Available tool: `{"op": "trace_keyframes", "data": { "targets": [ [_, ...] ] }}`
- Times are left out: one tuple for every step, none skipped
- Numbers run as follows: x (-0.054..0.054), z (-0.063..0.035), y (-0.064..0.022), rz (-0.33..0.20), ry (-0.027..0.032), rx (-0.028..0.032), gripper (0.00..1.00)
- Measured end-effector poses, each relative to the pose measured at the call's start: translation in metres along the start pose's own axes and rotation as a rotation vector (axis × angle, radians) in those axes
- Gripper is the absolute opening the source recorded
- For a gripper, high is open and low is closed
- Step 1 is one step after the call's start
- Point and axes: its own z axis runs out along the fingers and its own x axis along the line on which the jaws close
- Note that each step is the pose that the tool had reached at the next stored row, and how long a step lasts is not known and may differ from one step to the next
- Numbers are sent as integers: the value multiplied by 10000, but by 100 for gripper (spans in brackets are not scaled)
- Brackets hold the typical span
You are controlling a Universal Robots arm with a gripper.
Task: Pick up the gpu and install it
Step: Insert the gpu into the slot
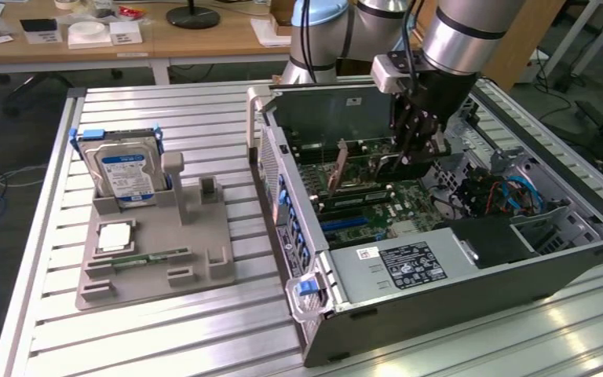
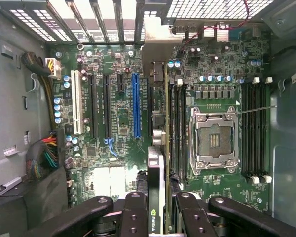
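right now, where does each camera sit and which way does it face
exterior view: raised off the arm, looking down across the table onto the open case; arm and gripper show.
wrist view: on the wrist, looking straight onto the motherboard; fingers clasp the gpu, held edge-on.
shared: both show the gripper and motherboard.

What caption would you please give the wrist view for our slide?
Pincer gripping the gpu edge-on over the motherboard, beside the blue expansion slot.
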Motion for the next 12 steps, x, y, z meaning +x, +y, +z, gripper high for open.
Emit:
{"op": "trace_keyframes", "data": {
  "targets": [
    [0,1,0,0,-2,1,26],
    [0,1,0,0,-2,1,26],
    [0,1,0,0,-1,0,26],
    [0,1,0,0,-1,0,26],
    [0,6,0,0,-5,1,26],
    [0,11,0,0,-6,1,26],
    [1,13,0,0,-3,0,26],
    [1,16,0,0,-2,0,26],
    [1,17,0,0,0,0,26],
    [1,17,0,0,0,0,26],
    [1,17,0,0,0,-1,26],
    [1,18,0,0,-1,0,26]
  ]
}}
